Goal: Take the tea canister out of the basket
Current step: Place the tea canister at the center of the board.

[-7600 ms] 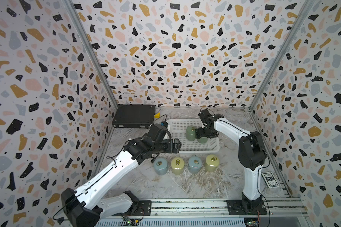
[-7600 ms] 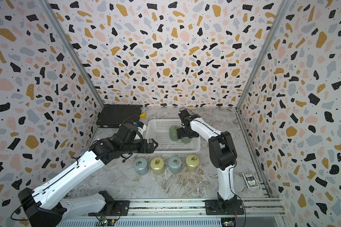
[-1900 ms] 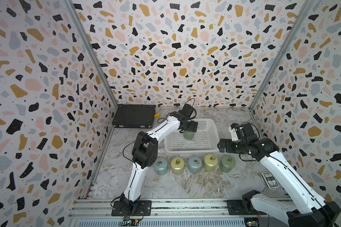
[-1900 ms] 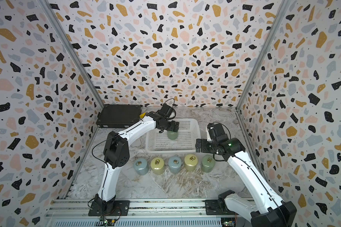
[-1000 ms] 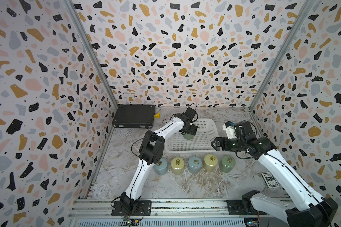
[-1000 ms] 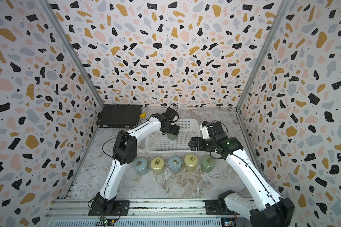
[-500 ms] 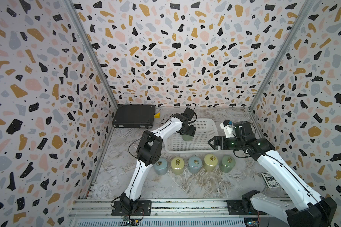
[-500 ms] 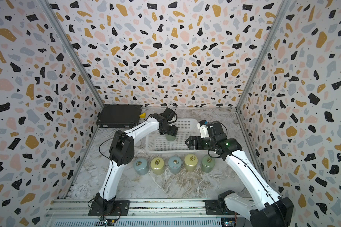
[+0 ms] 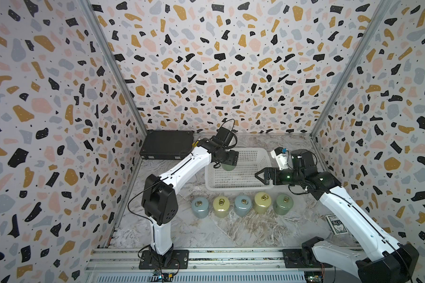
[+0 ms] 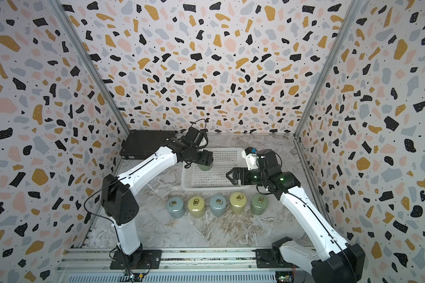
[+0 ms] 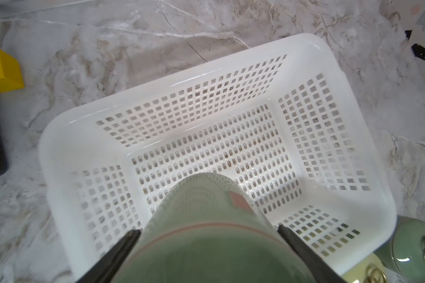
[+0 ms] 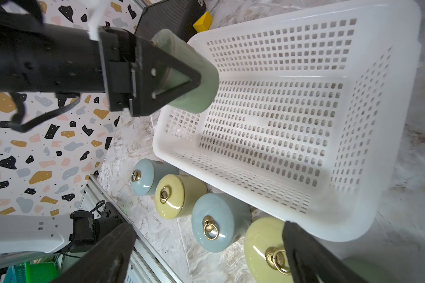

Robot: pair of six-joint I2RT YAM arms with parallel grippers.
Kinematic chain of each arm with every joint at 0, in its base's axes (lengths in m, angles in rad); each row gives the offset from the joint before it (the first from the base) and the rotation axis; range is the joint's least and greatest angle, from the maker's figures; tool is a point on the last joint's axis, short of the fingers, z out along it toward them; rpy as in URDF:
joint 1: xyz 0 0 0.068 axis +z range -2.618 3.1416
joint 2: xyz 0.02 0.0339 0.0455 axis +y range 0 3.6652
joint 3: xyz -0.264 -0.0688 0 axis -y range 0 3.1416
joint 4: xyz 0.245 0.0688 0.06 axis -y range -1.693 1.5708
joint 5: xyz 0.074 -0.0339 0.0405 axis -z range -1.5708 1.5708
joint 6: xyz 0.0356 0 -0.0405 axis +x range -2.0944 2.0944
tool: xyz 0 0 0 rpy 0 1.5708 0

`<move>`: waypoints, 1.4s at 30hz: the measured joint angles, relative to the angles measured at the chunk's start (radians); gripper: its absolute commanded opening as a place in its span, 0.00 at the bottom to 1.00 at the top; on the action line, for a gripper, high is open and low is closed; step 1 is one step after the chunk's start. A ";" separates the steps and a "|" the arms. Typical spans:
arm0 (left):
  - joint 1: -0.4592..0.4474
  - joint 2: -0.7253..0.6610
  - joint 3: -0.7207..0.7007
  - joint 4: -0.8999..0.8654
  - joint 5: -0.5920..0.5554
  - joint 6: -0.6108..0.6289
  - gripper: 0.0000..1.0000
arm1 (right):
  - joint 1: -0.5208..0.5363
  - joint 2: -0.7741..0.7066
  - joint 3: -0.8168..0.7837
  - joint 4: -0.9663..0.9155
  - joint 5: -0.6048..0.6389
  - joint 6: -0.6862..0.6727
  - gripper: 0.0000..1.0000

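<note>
Overhead, left tool clamping the canister hides its lid; right tool gapes.

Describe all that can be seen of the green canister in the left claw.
The green canister is a pale green cylinder, glossy like glazed ceramic, with a thin pinkish line around it. The left claw is shut on its sides. It hangs, apparently raised, over the white basket near one corner. No ring handle is visible on it.
</note>
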 measured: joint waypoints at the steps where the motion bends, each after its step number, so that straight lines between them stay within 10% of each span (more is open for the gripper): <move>1: 0.000 -0.035 -0.026 0.000 -0.009 -0.002 0.71 | 0.011 0.009 0.000 0.005 -0.003 0.000 0.99; 20: 0.045 -0.629 -0.493 -0.119 -0.174 -0.123 0.72 | 0.254 0.209 0.103 0.090 -0.015 -0.003 0.99; 42: 0.156 -0.845 -0.819 -0.223 -0.304 -0.324 0.73 | 0.351 0.291 0.163 0.103 -0.004 -0.004 0.99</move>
